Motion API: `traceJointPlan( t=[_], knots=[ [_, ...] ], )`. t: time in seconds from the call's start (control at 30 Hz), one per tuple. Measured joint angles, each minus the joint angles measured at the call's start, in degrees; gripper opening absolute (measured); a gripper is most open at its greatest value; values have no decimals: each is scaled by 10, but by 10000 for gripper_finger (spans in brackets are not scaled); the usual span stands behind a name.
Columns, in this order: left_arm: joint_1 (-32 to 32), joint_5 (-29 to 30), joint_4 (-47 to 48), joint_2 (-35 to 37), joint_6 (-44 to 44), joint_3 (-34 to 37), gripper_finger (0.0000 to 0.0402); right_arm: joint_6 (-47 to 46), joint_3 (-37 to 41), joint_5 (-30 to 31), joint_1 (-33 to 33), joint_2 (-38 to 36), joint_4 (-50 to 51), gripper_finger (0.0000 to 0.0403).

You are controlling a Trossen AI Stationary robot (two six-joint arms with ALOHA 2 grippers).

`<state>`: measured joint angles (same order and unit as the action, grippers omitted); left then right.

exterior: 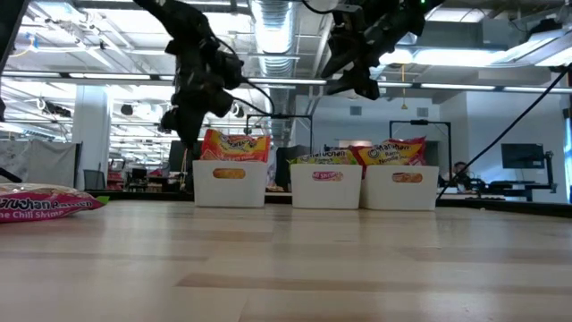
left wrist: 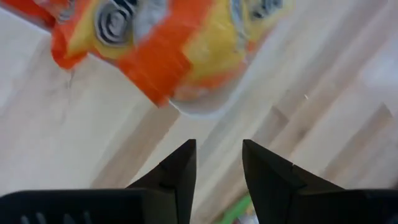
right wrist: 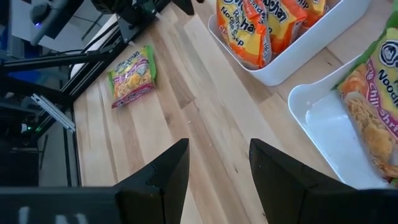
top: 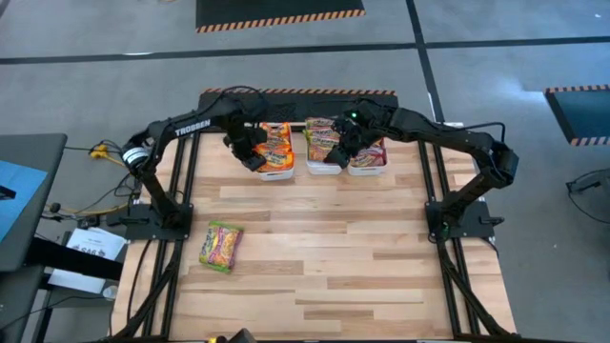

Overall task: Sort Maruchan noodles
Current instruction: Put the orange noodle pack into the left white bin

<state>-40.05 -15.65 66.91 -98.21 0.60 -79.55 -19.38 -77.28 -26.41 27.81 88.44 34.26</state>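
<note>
1. Three white bins stand in a row at the far edge of the wooden table (top: 324,248): the left bin (top: 275,173), the middle bin (top: 322,168) and the right bin (top: 368,170).
2. The left bin holds orange-and-yellow Maruchan packets (top: 276,143) standing on edge; the exact number cannot be told from any view.
3. The middle bin holds green-and-yellow packets (exterior: 323,157), lying low in it; in the right wrist view part of its white floor is bare.
4. The right bin holds red-and-yellow packets (exterior: 393,152) rising above its rim; their count cannot be told either.
5. One loose packet (top: 221,245), green and pink, lies flat on the table's near left part, well apart from the bins. It is the only packet outside a bin.
6. Two arms are in view. The left gripper (top: 252,157) hangs above the front of the left bin, its fingers (left wrist: 180,171) parted by a narrow gap with nothing between them.
7. The right gripper (top: 334,155) hangs above the front of the middle bin, its fingers (right wrist: 165,177) spread wider and also empty.
8. From above, each gripper covers part of the bin below it, hiding some packets.
9. Beside the table's left edge lie cables (top: 105,157) and a sheet of paper (top: 91,250).
</note>
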Motion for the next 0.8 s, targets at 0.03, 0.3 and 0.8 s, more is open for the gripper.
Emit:
traceJointPlan(
  t=[0.03,0.3,0.8],
  knots=[
    [0,6,-25,6,-8,17,114,0,0,2,0,0,0,193],
    [0,47,-168,16,-46,89,114,-2,0,12,0,0,0,193],
    [-2,16,-228,22,-74,147,114,-7,0,13,0,0,0,193]
  ],
)
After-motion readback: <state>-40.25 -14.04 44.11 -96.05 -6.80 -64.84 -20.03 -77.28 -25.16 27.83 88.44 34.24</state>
